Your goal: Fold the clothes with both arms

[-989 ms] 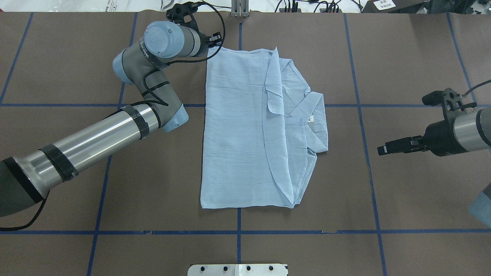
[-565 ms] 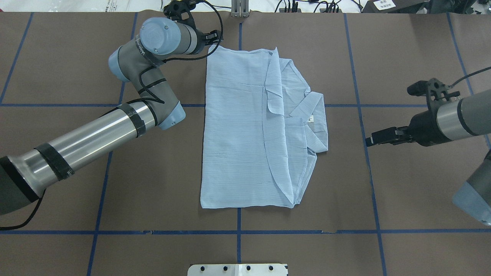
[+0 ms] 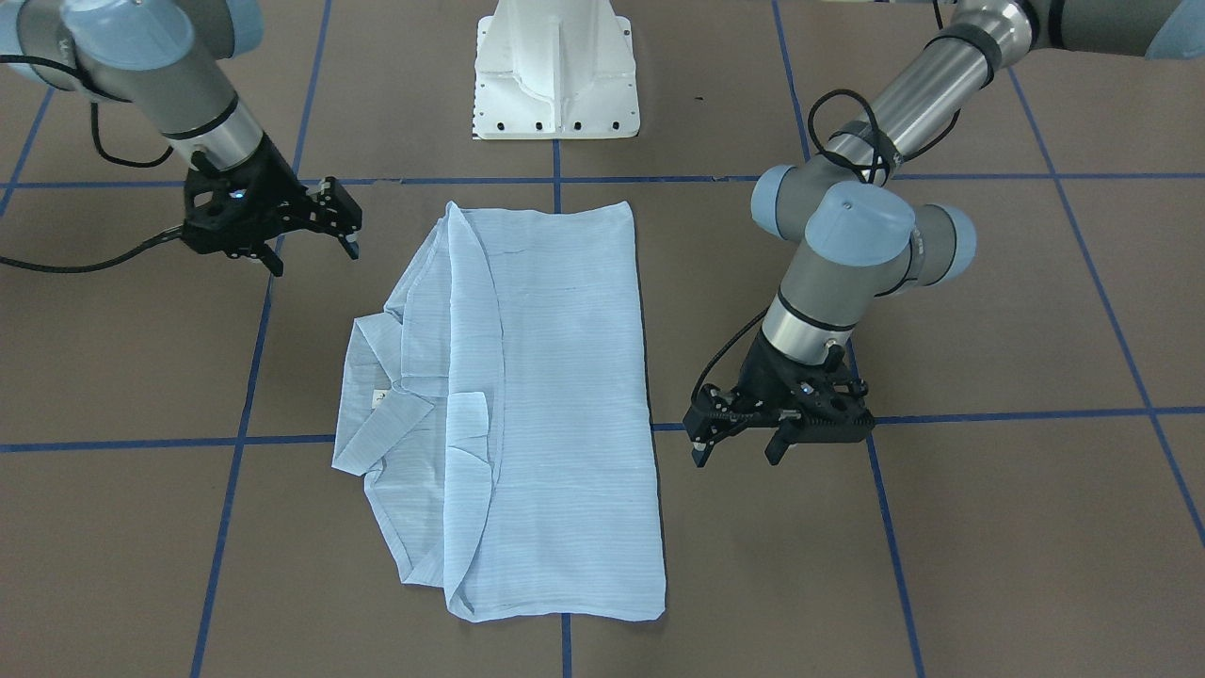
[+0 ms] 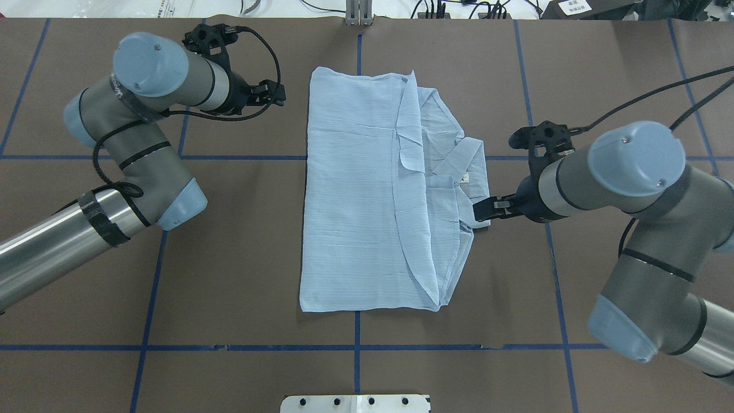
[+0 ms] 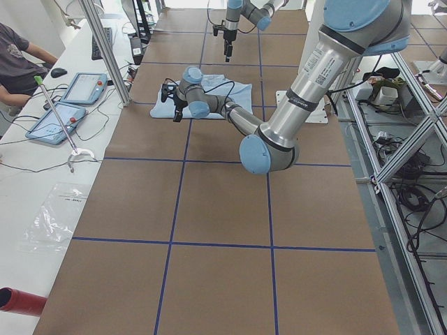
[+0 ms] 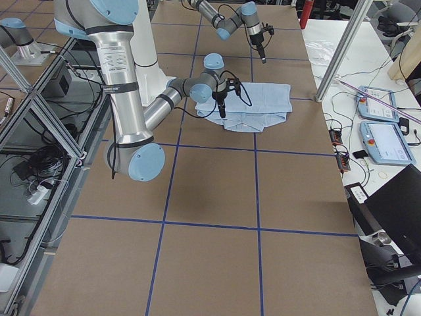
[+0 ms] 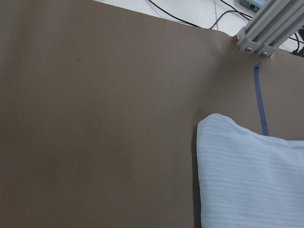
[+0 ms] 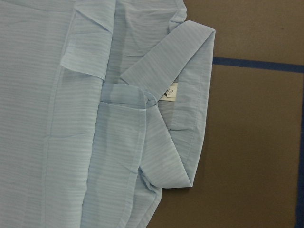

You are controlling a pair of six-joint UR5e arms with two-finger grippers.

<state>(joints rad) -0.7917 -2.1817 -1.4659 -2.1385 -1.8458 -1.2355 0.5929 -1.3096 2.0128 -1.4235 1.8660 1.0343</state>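
The pale-blue striped shirt [image 4: 355,195] lies flat and folded lengthwise on the brown table, collar [image 4: 467,172] out on its right side; it also shows in the front view [image 3: 565,377]. My left gripper [image 4: 280,94] is open and empty, above the table left of the shirt's far left corner; its fingers stand apart in the front view [image 3: 742,452]. My right gripper [image 4: 480,211] is open and empty [image 3: 315,252], above the collar's near corner. The left wrist view shows the shirt's corner [image 7: 247,175]. The right wrist view shows the collar and its label [image 8: 172,92].
The white pedestal base [image 3: 555,75] stands at the table's near edge. Blue tape lines [image 4: 355,347] cross the brown cover. An aluminium post [image 4: 358,11] and cables sit at the far edge. Tablets [image 5: 84,87] and an operator [image 5: 14,49] are beside the table.
My left gripper has drawn back leftward from the shirt's far left corner. My right arm has swung in leftward to the collar. The shirt has not moved.
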